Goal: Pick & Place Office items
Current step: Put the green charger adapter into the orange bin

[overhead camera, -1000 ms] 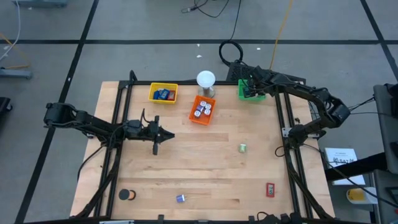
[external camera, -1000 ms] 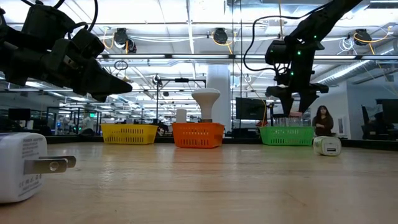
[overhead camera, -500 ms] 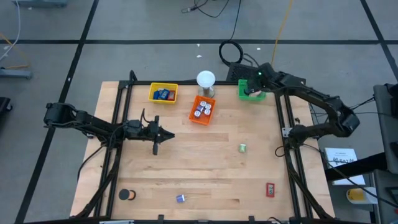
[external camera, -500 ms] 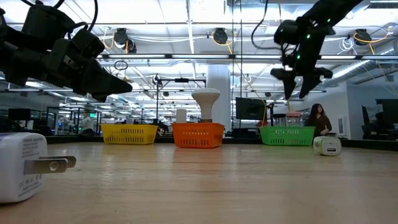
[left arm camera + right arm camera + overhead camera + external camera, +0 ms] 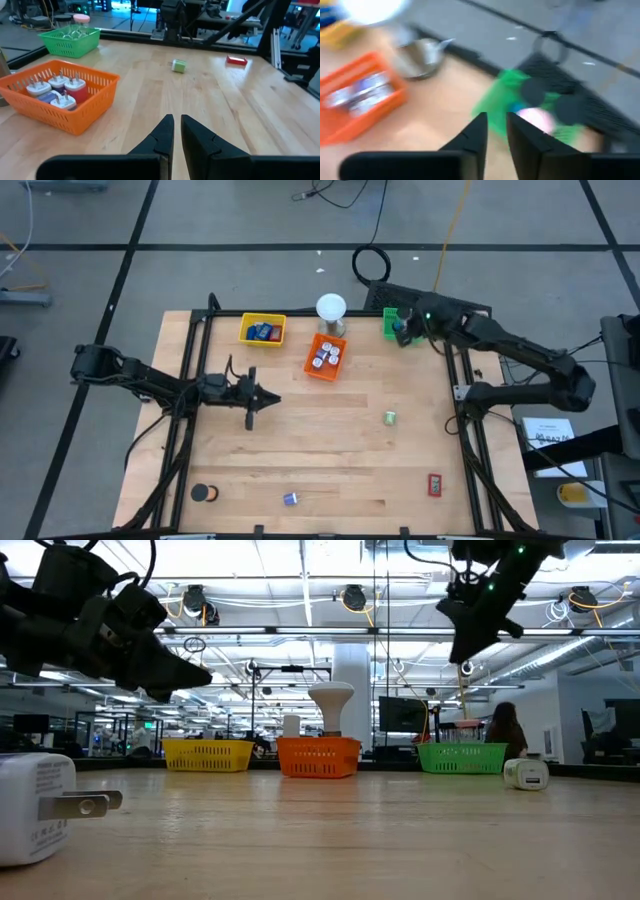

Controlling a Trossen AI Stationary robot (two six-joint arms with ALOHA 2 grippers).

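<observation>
Hovering above the green tray (image 5: 392, 326), the right hand (image 5: 492, 131) looks nearly closed, empty.

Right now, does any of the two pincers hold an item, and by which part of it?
Nothing is held. The left pincer is shut on nothing above the table. The right pincer is nearly shut and empty, above the green tray.

Trays: 3 — one yellow tray (image 5: 263, 330), one orange tray (image 5: 325, 357), one green tray (image 5: 390, 326).

White globe lamp (image 5: 331, 309): 1.

Loose pieces on the table (image 5: 330, 450): 4 — one black roll (image 5: 204, 493), one blue piece (image 5: 290, 499), one red block (image 5: 434, 484), one green piece (image 5: 390, 417).

White plugs (image 5: 52, 92) showing in the orange tray: 4.
</observation>
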